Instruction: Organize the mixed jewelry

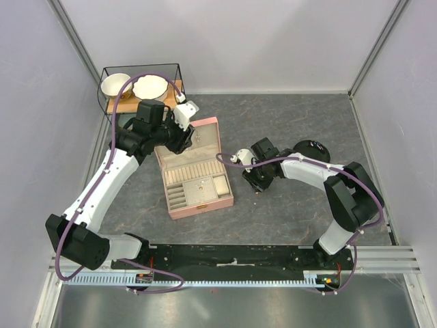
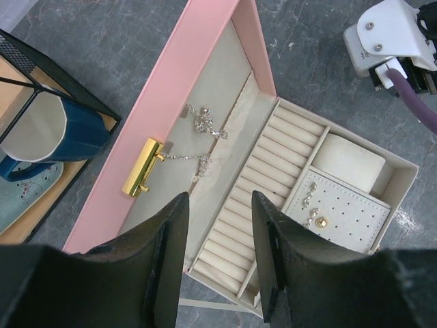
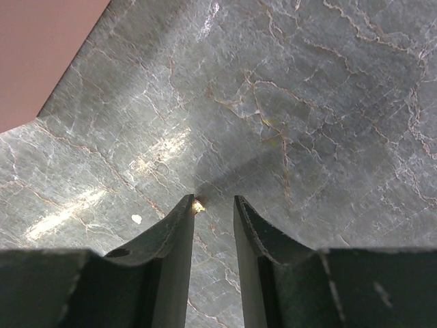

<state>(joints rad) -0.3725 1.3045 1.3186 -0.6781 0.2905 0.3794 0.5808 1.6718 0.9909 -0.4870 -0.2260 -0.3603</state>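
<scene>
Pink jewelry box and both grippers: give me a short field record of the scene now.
box: pink rectangular jewelry box, open on grey marbled table
lid: thin silvery chain on its cream lining
tray: small earrings on perforated cream pad
left gripper: open, above the box, empty
right gripper: open, low over the table
loose piece: tiny gold bead beside one fingertip, not clamped

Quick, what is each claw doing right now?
Left gripper: open, empty, above the pink box.
Right gripper: open, tiny gold piece at one fingertip.
</scene>
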